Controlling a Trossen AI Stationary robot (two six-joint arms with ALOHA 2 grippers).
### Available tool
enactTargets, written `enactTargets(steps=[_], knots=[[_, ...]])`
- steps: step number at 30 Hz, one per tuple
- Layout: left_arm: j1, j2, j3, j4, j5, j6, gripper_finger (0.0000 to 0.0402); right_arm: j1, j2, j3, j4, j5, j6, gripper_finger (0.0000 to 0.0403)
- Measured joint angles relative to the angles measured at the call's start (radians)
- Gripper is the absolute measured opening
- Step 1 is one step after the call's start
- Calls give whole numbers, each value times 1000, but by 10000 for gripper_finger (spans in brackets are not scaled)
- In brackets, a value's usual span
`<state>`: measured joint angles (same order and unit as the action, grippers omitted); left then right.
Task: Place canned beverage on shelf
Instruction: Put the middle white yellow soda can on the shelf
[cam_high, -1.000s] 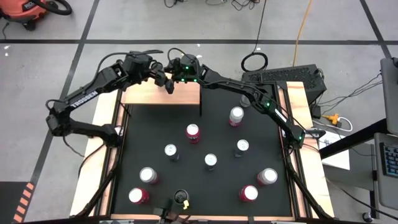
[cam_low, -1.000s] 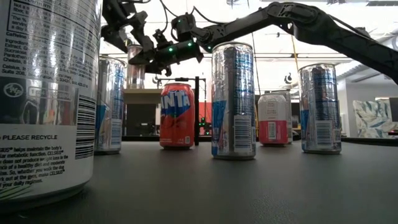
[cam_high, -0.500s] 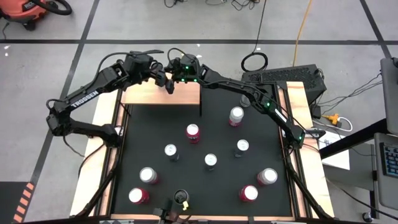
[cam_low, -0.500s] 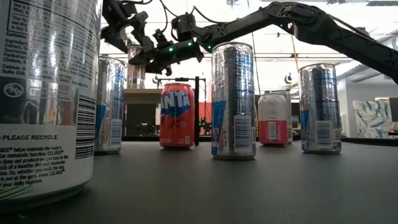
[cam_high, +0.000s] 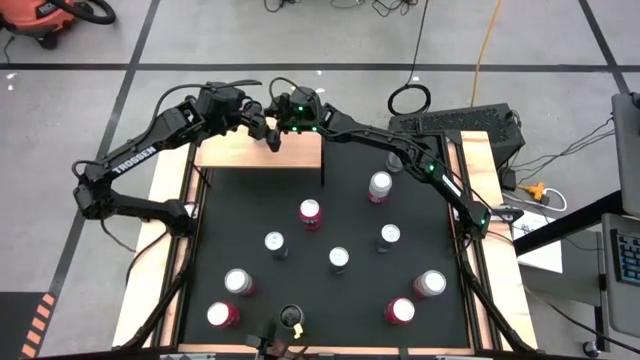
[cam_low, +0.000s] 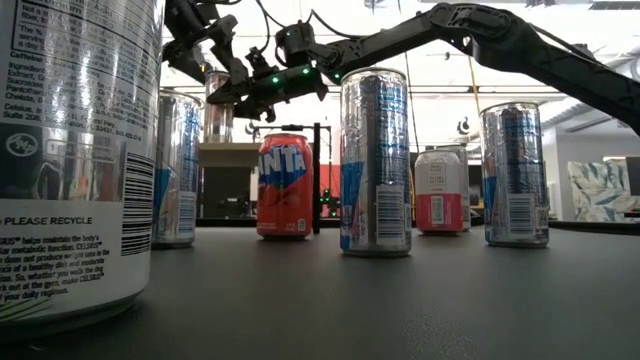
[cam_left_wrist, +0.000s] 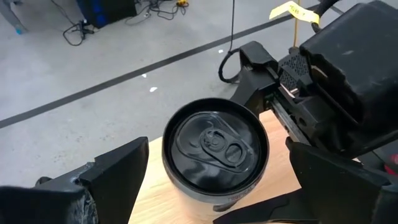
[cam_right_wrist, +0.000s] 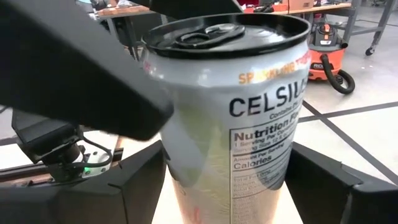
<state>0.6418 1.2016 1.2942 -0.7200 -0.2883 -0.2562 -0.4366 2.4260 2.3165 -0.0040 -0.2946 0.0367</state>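
Note:
A white Celsius can with a black top (cam_right_wrist: 249, 118) stands upright on the pale wood shelf (cam_high: 235, 152) at the table's far left. It also shows in the left wrist view (cam_left_wrist: 214, 149) and the low view (cam_low: 217, 115). My right gripper (cam_right_wrist: 227, 180) reaches in from the right and is shut on the can. My left gripper (cam_left_wrist: 211, 183) is open. Its two fingers stand on either side of the can with a gap on each side. In the high view both grippers (cam_high: 270, 130) cover the can. My right gripper pinches the can's side wall (cam_right_wrist: 283, 162) between its two fingers, one on each side of the body below the rim. The fingers come in level from the table's right. The can is upright, its base down at the shelf board (cam_low: 240, 147).
Several other cans stand on the black mat: a red one (cam_high: 310, 212), silver ones (cam_high: 380, 185) (cam_high: 339, 258), more toward the near edge. One can (cam_low: 70, 150) fills the low view's left. The shelf's thin black support (cam_high: 323, 170) stands at its right end.

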Motion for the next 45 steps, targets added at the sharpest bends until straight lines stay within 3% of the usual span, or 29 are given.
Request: enactTargets(steps=[11,19,23,28,34,37,45], knots=[[0,-76,0,-8,-14,-2,391,-8,-48,0,-104,1,-27,286],[-1,-127,1,-70,-71,-79,391,-21,-144,0,-441,2,-31,286],[-9,-130,1,-125,-46,-84,391,-20,-215,0,-602,2,-30,286],[-14,-144,1,-167,44,-206,391,-21,-339,0,-829,3,-24,286],[-81,-151,-49,-100,-41,-198,391,-20,-494,0,-1079,7,-23,286],[-69,-136,-93,-24,-8,-219,391,-19,-554,0,-1173,60,-31,286],[-63,-85,-103,43,-68,-313,391,-42,-647,0,-1259,166,-123,286]])
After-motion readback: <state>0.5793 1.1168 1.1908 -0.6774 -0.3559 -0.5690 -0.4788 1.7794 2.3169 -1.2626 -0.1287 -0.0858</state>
